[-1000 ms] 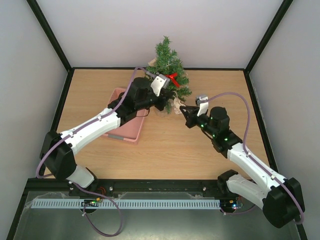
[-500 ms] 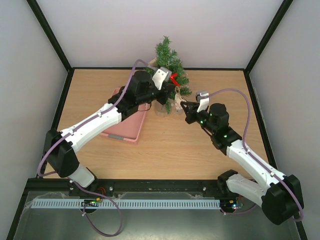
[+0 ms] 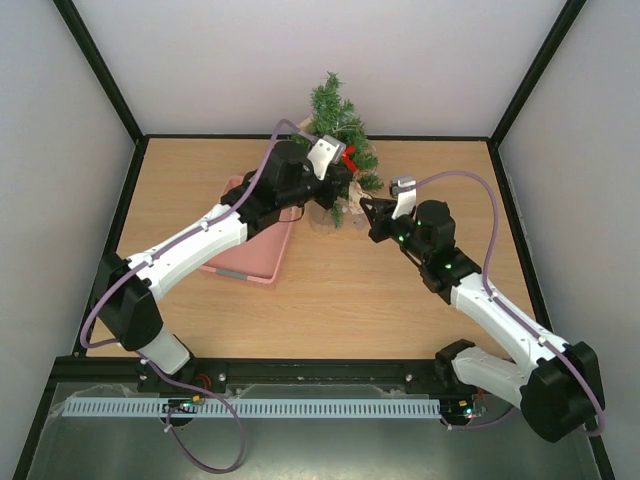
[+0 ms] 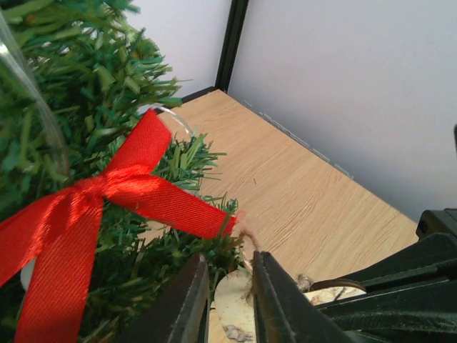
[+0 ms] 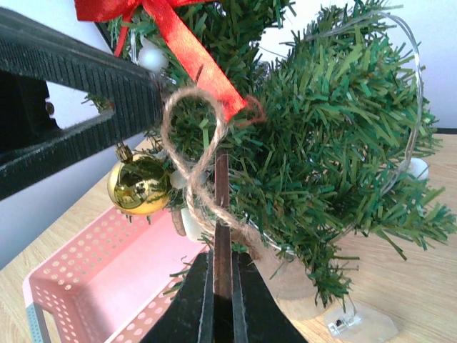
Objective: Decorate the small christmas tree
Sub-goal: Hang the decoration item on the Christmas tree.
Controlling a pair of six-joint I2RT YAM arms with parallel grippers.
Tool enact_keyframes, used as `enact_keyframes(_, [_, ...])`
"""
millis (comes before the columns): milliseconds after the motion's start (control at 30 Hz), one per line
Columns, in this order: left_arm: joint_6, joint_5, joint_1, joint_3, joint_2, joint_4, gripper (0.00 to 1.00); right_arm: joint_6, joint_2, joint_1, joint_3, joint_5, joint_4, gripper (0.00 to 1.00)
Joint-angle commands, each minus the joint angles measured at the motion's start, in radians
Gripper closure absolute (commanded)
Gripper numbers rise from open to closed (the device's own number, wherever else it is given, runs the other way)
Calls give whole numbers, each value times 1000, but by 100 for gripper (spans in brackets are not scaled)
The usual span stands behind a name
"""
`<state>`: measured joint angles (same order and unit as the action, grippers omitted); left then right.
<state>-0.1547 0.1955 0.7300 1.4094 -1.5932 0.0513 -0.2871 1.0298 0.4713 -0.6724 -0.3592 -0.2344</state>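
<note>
The tree (image 5: pixel 335 143) has bristly plastic needles, the red bow (image 4: pixel 107 207) is softly shiny satin, the gold bauble (image 5: pixel 138 184) mirror-glossy, the twine (image 5: pixel 191 136) rough and hairy, the wood slice (image 4: pixel 335 289) pale, the pink plastic basket (image 5: pixel 93 264) matt, and the table (image 4: pixel 300 193) smooth wood-grain.

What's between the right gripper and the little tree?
A thin brown piece pinched in the right gripper, and a twine loop against the branches of the small christmas tree; the right wrist view shows it.

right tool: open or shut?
Shut. In the right wrist view the right tool clamps a thin brown piece crossed by a twine loop.
</note>
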Motion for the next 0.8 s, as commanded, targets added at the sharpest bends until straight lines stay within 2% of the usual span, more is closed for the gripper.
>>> enact_keyframes(0, [-1,-41,3,16,41,20,75,16,18,-3,-48,-11,-7,98])
enact_keyframes(200, [-9,-34,2,-14,72,7,69,12,22,-3,-46,-9,-13,98])
enact_keyframes(767, [-25,46,-7,28,13,19,64,9,30,-4,-43,-33,-22,98])
